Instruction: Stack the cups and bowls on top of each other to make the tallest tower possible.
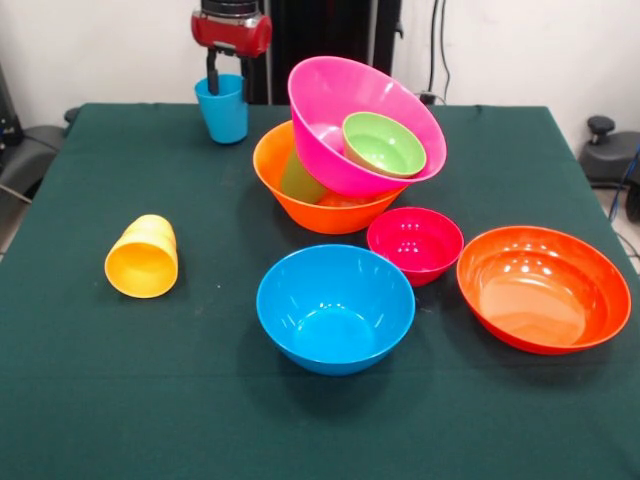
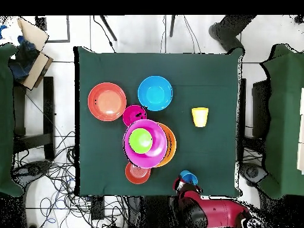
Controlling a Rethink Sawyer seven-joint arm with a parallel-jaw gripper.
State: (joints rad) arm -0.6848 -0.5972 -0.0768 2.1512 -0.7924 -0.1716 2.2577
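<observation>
While overhead alone shows a small orange-red bowl behind the tower, the gripper is open at the blue cup's rim.

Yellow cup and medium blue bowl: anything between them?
Nothing. Only bare green tablecloth separates the tipped yellow cup from the medium blue bowl. Both the front and overhead views show it.

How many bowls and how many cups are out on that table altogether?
Bowls: 7 (big pink, big orange, wide red-orange, medium blue, small magenta, small green, small orange-red)
Cups: 3 (blue cup, yellow cup, green cup, half hidden)
Total: 10
</observation>
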